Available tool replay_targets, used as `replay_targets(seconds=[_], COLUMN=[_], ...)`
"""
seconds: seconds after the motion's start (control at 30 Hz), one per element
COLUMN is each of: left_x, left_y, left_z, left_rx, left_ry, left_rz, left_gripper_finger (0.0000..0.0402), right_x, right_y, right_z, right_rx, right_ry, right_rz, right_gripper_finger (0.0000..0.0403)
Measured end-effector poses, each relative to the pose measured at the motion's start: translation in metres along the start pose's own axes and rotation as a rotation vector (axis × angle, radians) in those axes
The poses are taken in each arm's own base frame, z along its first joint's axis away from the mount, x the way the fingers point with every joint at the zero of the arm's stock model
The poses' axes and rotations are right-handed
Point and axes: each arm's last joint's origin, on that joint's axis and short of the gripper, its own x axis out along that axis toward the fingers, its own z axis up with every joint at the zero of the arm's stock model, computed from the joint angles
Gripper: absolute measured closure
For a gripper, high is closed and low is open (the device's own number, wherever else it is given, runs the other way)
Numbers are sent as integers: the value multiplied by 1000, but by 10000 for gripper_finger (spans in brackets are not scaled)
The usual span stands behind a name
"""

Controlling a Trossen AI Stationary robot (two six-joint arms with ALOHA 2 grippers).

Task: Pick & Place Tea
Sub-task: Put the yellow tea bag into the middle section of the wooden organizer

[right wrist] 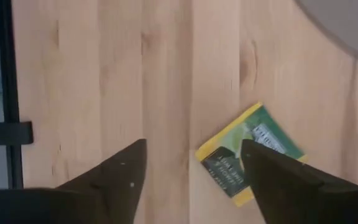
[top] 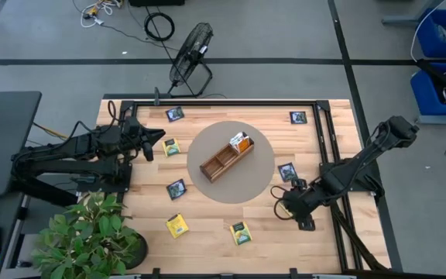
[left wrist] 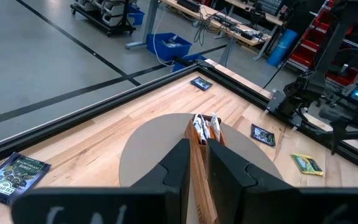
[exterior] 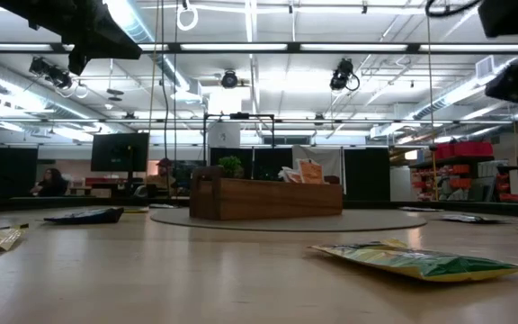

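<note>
Green tea packet on table, right pincer released above it, right finger over it.

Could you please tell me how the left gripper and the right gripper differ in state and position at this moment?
The left gripper has its fingers nearly together, while the right gripper stands wide open. The left gripper waits at the table's left side, looking across toward the wooden tray; the right gripper points down at bare table beside a green-and-yellow tea packet near the front right. Both hold nothing.
</note>
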Motion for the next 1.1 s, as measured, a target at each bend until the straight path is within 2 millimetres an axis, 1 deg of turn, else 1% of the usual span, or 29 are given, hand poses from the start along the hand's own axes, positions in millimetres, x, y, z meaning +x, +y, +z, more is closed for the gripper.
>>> replay_targets(seconds=[0.13, 0.23, 0.33, 0.43, 0.7, 0.97, 1.1], left_x=[0, 0, 0, 0, 0, 0, 0], left_y=[0, 0, 0, 0, 0, 0, 0], left_z=[0, 0, 0, 0, 0, 0, 0], left_rx=[-5, -7, -7, -8, -29, -34, -35], left_ry=[0, 0, 0, 0, 0, -1, 0], left_rz=[0, 0, 0, 0, -1, -1, 0], left_gripper_finger=[344, 344, 344, 344, 344, 344, 344], right_x=[10, 14, 18, 23, 46, 57, 64], right_y=[0, 2, 3, 2, 6, 7, 6], right_z=[-11, -17, -18, -18, -19, -23, -24], right_rx=[47, 43, 35, 35, -7, 12, 19], right_ry=[41, 51, 17, 2, 68, 89, 111], right_rz=[17, 21, 40, 11, -44, -121, -143], right_gripper_finger=[93, 85, 87, 90, 92, 93, 103])
